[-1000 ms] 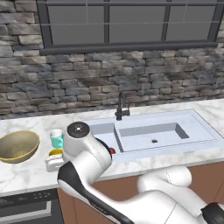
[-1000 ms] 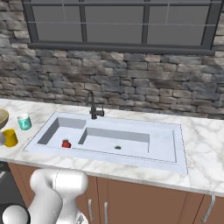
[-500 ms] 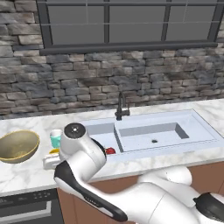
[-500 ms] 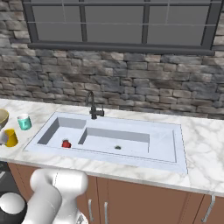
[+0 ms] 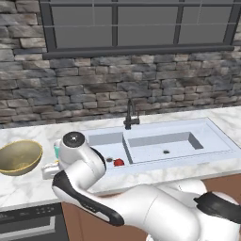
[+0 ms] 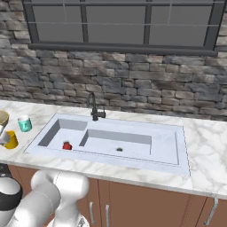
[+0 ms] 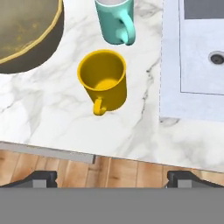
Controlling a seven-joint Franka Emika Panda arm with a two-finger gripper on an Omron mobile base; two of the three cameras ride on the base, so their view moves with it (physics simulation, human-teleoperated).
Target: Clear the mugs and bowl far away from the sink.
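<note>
In the hand view the yellow mug (image 7: 104,83) stands upright on the marble, handle toward me, just ahead of my open gripper (image 7: 113,179), whose fingers (image 7: 41,178) hold nothing. The teal mug (image 7: 116,19) stands right behind it, handle toward the sink (image 7: 201,87). The tan bowl (image 7: 26,30) fills the upper left. In the right base view the teal mug (image 6: 25,123), yellow mug (image 6: 11,140) and an edge of the bowl (image 6: 2,117) sit left of the sink (image 6: 111,150). The left base view shows the bowl (image 5: 19,157) and sink (image 5: 160,141), with my arm covering most of the mugs.
A dark faucet (image 6: 94,107) rises at the back of the sink. A small red thing (image 6: 67,145) lies in the left basin. The counter's front edge (image 7: 65,148) runs just below the yellow mug. A stone wall and a window close off the back.
My arm has swung a little to the left, over the mugs. Mugs, bowl and sink have not moved, and the jaws have stayed wide.
</note>
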